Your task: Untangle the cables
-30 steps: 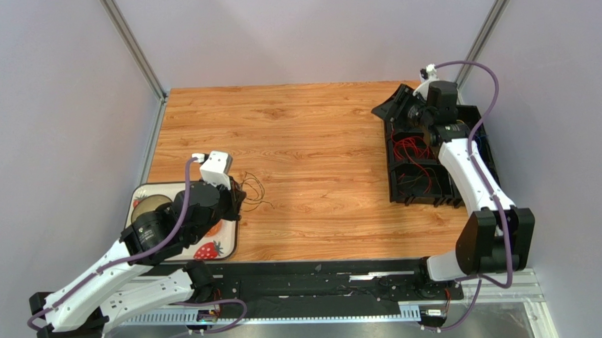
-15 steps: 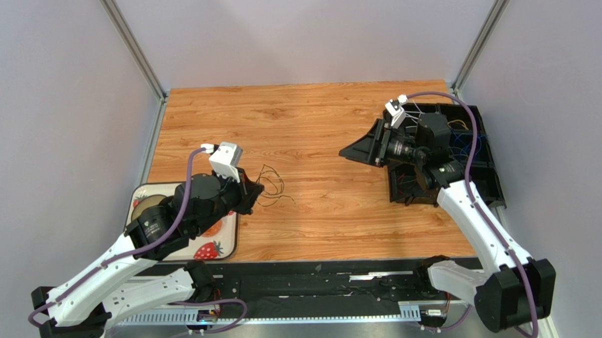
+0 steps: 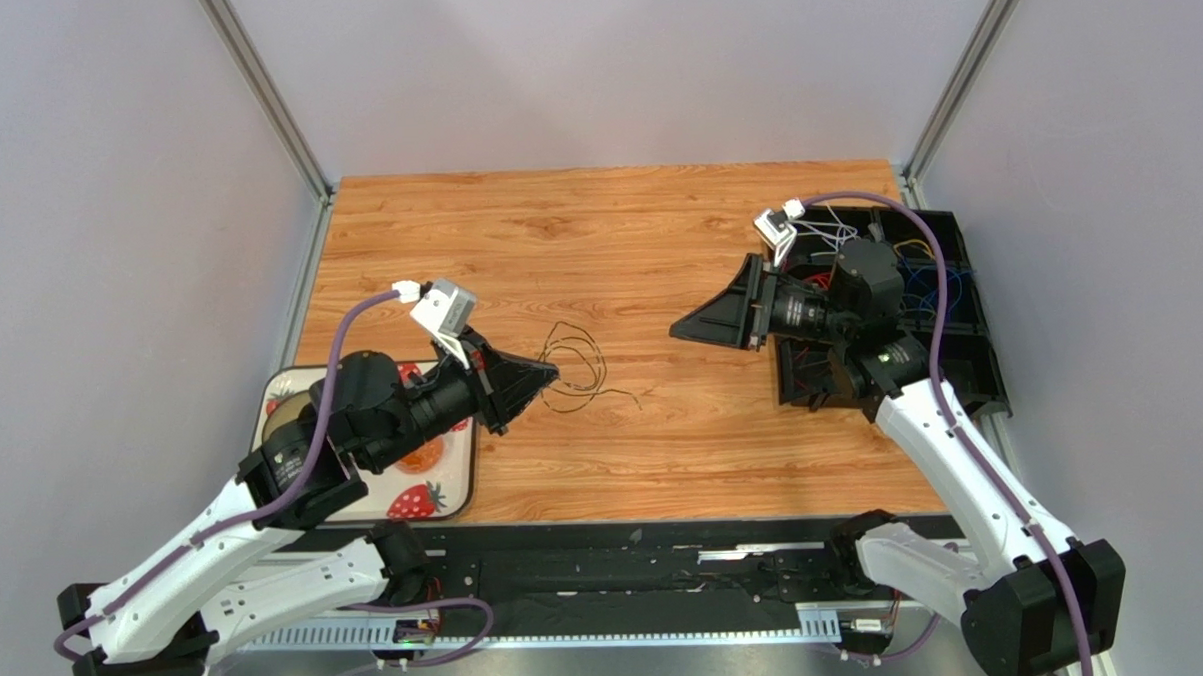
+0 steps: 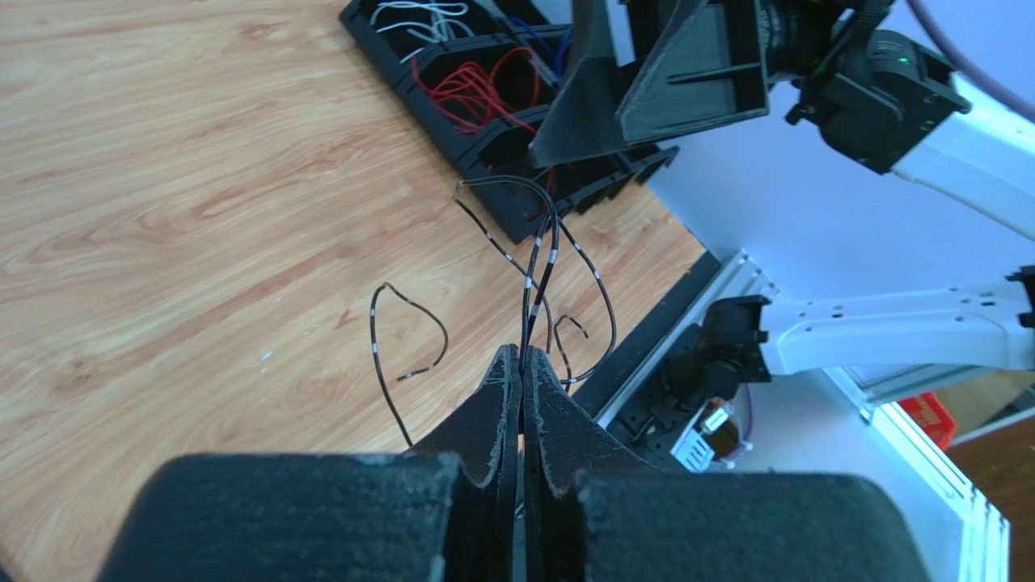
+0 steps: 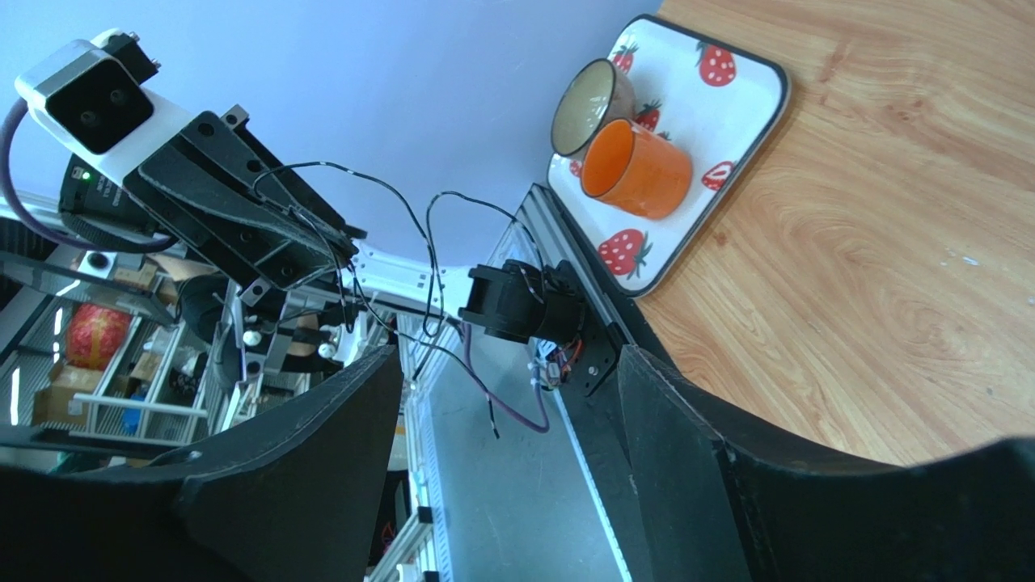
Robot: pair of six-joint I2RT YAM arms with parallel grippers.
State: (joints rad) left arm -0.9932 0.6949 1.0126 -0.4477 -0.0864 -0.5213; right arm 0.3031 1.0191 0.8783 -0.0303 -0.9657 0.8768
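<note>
Left gripper (image 4: 522, 366): jaws pressed tight together, pinching thin dark cables (image 3: 576, 366). Their loops trail from the tips over the wooden table (image 3: 620, 248), left of centre.

Right gripper (image 3: 686, 329): jaws spread wide, holding nothing, pointing left toward the loops.

Far right: black divided tray (image 3: 966, 348) holds red cables (image 4: 486, 91), plus white and blue ones.

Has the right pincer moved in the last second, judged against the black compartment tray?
Yes. The right pincer swung left and nearer, off the black compartment tray, and is now out over the wooden table toward its centre.
</note>
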